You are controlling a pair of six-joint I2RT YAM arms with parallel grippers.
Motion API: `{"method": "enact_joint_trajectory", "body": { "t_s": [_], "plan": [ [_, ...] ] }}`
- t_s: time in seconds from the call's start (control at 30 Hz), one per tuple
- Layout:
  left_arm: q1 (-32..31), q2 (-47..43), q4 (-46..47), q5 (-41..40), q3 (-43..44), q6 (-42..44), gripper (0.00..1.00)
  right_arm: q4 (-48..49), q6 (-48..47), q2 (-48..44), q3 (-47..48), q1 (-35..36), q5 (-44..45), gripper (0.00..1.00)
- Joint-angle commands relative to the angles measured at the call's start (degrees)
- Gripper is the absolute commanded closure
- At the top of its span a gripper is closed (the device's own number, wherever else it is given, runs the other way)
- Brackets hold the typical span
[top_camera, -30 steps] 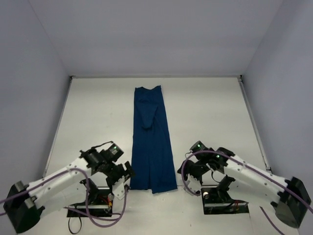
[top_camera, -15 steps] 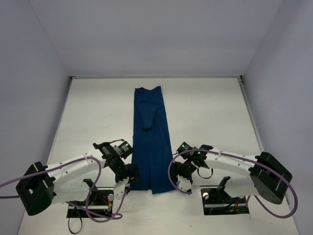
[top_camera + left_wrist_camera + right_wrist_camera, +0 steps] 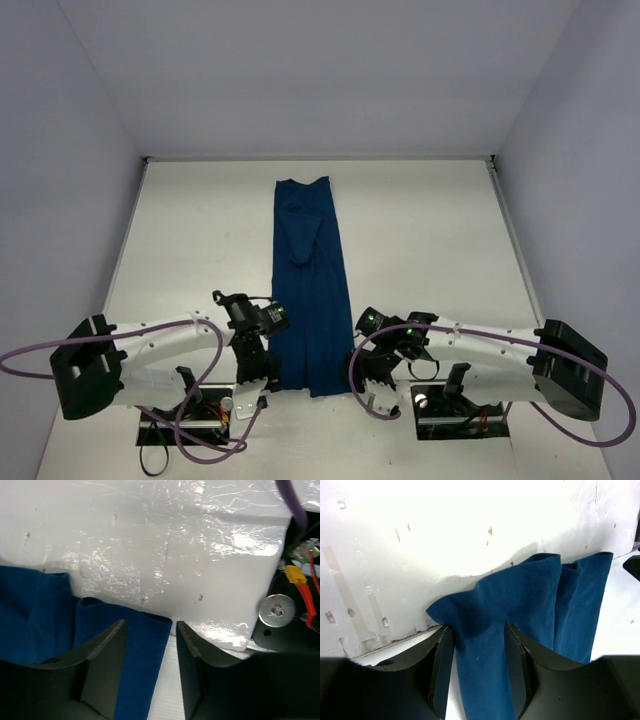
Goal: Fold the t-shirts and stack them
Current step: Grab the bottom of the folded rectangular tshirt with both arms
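Observation:
The navy blue t-shirt (image 3: 310, 290) lies folded into a long narrow strip down the middle of the white table (image 3: 200, 230), plain side up, its hem toward the near edge. My left gripper (image 3: 262, 378) is at the hem's left corner. In the left wrist view its jaws (image 3: 150, 625) stand open astride that corner (image 3: 142, 645), with a gap of bare table on the right side. My right gripper (image 3: 362, 385) is at the hem's right corner. There the jaws (image 3: 477, 627) are open, with the rumpled cloth corner (image 3: 485, 625) lying between them.
A seam in the white surface runs just under both grippers. Beside it sits a black mounting plate with a screw (image 3: 276, 611) and red and yellow wiring (image 3: 300, 580). Purple cables (image 3: 30, 355) loop round both arms. Grey walls enclose the table on three sides.
Both arms have shifted slightly inward at the hem's near corners. The left jaws have narrowed around the cloth edge. The shirt has not moved.

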Motion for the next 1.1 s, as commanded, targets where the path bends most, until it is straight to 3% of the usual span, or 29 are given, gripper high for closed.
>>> {"method": "enact_joint_trajectory", "body": {
  "t_s": [0.0,0.17,0.47,0.77,1.07],
  "plan": [
    [-1.84,5.60,-7.00,-0.73,5.82,-1.28,0.62,-0.86,-4.48,0.77,0.03,0.87,-0.45,0.59],
    [-2.19,12.42,-8.71,-3.74,7.86,-0.78,0.66,-0.89,-3.32,5.09,2.07,0.79,0.70,0.58],
    [-2.20,13.92,-8.95,-5.64,7.54,2.66,0.65,-1.89,-5.53,5.71,0.64,1.11,2.50,0.50],
    [-2.99,19.09,-8.84,-7.56,11.03,-0.21,0.65,-2.02,-4.62,5.96,-1.63,1.23,5.55,0.54],
    [-0.50,22.31,-8.68,-6.74,13.39,0.44,0.51,-2.62,-2.68,7.16,-1.10,1.23,8.73,0.47]
  ]
}}
